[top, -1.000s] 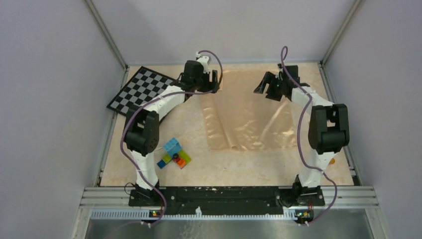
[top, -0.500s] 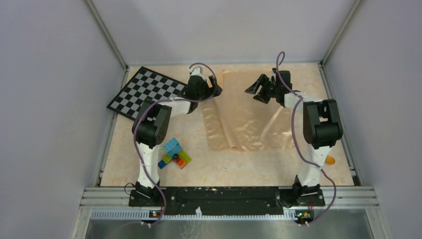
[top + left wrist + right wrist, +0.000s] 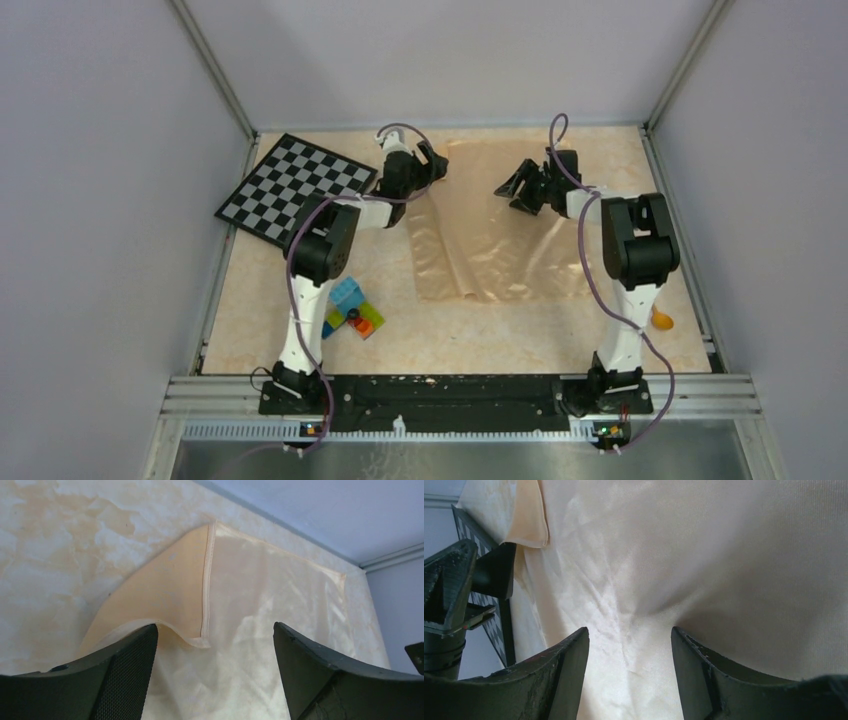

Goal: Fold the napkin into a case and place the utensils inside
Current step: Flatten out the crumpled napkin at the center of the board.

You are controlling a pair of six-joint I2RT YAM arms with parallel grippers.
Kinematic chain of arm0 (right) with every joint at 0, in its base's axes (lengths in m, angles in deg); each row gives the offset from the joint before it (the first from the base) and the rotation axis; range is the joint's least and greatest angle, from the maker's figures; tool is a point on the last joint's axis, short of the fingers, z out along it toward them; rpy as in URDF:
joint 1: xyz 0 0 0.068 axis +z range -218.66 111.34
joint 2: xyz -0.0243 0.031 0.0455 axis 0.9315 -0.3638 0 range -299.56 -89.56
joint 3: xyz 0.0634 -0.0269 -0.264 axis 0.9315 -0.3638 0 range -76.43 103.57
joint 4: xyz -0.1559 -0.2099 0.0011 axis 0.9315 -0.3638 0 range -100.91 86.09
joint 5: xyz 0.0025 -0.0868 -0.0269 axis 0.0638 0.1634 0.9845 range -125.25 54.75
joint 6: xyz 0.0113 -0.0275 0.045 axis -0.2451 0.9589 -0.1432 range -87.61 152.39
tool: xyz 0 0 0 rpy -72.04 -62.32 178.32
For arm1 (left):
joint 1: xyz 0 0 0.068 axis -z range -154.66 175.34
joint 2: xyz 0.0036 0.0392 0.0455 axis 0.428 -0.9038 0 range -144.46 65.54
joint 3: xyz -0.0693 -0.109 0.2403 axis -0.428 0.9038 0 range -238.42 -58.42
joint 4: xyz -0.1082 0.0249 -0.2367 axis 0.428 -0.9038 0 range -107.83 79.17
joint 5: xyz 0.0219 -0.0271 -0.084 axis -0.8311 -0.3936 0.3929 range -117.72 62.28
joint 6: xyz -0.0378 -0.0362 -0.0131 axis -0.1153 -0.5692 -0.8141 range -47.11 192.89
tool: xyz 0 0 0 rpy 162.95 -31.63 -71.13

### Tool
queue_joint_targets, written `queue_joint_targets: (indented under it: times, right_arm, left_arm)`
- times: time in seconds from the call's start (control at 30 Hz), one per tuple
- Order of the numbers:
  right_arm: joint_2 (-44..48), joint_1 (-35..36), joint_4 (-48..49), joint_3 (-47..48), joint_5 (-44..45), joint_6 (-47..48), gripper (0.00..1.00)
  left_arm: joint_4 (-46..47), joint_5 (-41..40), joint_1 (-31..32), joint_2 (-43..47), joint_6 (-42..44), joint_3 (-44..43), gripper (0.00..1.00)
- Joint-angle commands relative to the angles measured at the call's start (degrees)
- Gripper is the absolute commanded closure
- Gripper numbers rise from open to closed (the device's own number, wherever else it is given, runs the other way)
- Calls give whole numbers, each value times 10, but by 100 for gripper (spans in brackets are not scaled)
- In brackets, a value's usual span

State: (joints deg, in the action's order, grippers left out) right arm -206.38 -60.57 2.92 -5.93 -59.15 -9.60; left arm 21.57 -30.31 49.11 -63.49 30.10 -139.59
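Since a second ago both arms have folded their elbows inward, and the right gripper (image 3: 517, 186) has slid left over the cloth. Nearest me, one orange utensil (image 3: 661, 320) peeks out beside the right arm. Beyond it the napkin (image 3: 500, 245) lies spread mid-table, its far left corner (image 3: 170, 590) turned over, with the left gripper (image 3: 430, 165) and the right one over its far half, both sets of jaws spread and pinching nothing.

Glossy, smooth peach cloth napkin (image 3: 500, 250)

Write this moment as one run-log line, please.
napkin: spread out, far-left corner folded over | left gripper: open, near that corner | right gripper: open, above napkin | stage: folding not finished
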Motion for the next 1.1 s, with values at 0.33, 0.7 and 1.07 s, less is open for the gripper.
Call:
queue_joint_targets:
  times: [0.33,0.7,1.07]
  right_arm:
    - [11,-1,9,-1,14,26,39]
    - [-44,25,86,64,-87,-46,37]
    - [-238,71,64,339,-44,-99,43]
  left_arm:
    - [350,-62,-89,-106,-83,-91,8]
    - [115,128,-93,115,105,48,4]
    - [-44,259,-17,235,94,182,12]
